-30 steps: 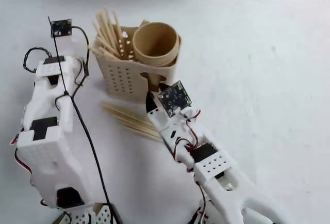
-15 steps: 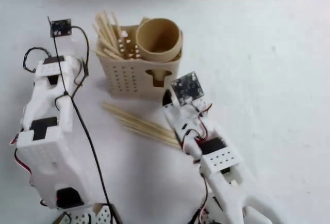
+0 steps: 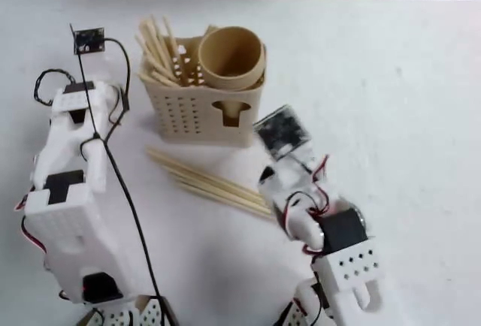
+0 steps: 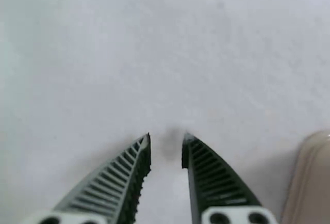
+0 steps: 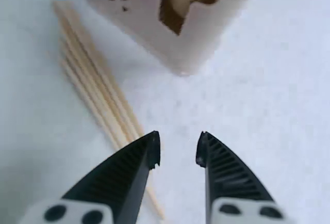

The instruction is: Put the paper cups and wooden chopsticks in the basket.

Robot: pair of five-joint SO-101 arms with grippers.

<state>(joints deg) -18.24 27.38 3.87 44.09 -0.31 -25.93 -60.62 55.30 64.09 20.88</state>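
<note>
Two arms share the bench [image 3: 391,78], and we start at the near edge. The left arm [image 3: 71,161] lies folded along the left side, and the right arm [image 3: 323,228] sits at lower right with its wrist aimed towards the basket. Down at the left gripper [image 4: 166,149], the jaws are parted by just a sliver, with nothing between them and the tips over bare white surface. Over to the right gripper [image 5: 178,154]: jaws a touch wider, a modest gap, and nothing held there either. One jaw tip hangs over the near end of the loose chopsticks [image 5: 95,87], though whether it touches them I can't tell.

Those sticks, a handful of pale wooden ones, lie flat on the bench in a tight slanted row, out in front of the basket and close to its front wall. Just beyond them stands the basket [image 3: 199,112], white and perforated, upright, with a cut-out handle facing the arms.

Inside it, on the right, a tan paper cup [image 3: 229,57] sits upright with its mouth open to the ceiling. On the left, a bundle of chopsticks [image 3: 158,52] leans and fans out over the far left rim
</note>
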